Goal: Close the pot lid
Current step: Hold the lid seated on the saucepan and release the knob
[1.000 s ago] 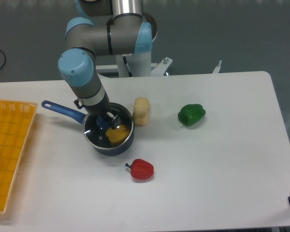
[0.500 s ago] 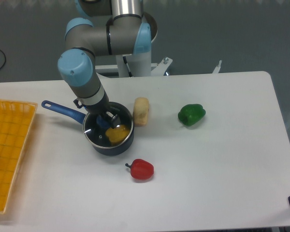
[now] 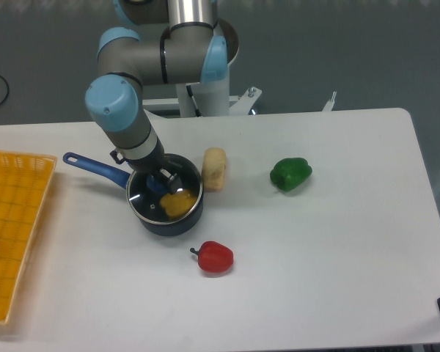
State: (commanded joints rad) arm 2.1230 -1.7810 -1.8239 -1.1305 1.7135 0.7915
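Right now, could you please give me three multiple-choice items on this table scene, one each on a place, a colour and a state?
1. Where does the red pepper lie relative to the pot?
A. In front of it, toward the camera and a little right
B. Behind it, by the robot base
C. Inside the yellow basket

2. What colour is the pot's long handle?
A. Red
B. Blue
C. Yellow

3. What is the state of the lid?
A. Flat on the table beside the green pepper
B. Over the pot's mouth, with the tool at its knob
C. Standing in the basket

Answers: 1 A, the pepper sits nearer the table's front edge. 2 B, the handle shows blue. 3 B, the glass covers the rim and the tool is down at the blue knob.
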